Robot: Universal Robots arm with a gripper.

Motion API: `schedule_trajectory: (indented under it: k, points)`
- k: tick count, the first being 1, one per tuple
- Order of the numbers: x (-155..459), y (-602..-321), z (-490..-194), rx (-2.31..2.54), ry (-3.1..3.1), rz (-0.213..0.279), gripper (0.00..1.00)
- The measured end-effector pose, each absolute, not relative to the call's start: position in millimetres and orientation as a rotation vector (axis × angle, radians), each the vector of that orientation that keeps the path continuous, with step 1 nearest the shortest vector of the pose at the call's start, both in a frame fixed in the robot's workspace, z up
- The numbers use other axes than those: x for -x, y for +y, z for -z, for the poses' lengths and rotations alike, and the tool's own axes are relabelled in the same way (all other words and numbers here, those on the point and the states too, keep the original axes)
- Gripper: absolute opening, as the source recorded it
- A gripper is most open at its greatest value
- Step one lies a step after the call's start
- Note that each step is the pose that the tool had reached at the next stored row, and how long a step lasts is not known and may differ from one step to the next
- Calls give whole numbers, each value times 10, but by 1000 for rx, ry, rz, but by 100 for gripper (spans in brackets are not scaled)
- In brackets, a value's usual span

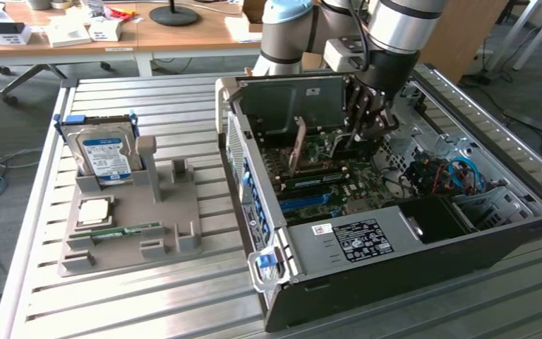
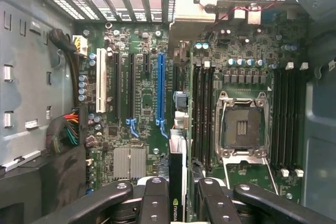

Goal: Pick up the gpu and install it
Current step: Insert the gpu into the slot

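Pickup done: end effector [image 1: 370, 123] part-closed, gripping gpu [image 2: 177, 177] inside case [image 1: 422, 282], exterior view's 1 o'clock. Seating in slot apparently still left.

One word reads clearly: "NVIDIA", with a small green logo, running along the dark edge of the gpu [image 2: 177, 182]. Print on the hard drive [image 1: 104, 157] sticker and on the black-and-white label [image 1: 365, 239] of the computer case [image 1: 394, 282] is too small to read
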State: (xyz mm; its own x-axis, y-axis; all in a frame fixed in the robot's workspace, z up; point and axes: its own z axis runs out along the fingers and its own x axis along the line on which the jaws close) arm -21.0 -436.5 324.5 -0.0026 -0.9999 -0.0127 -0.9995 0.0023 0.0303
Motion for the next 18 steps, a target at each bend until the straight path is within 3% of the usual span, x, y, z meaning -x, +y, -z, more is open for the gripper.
schedule_trajectory:
  k: [18]
  points:
    - [216,-4408,-3131,-2226,-2199,48,26]
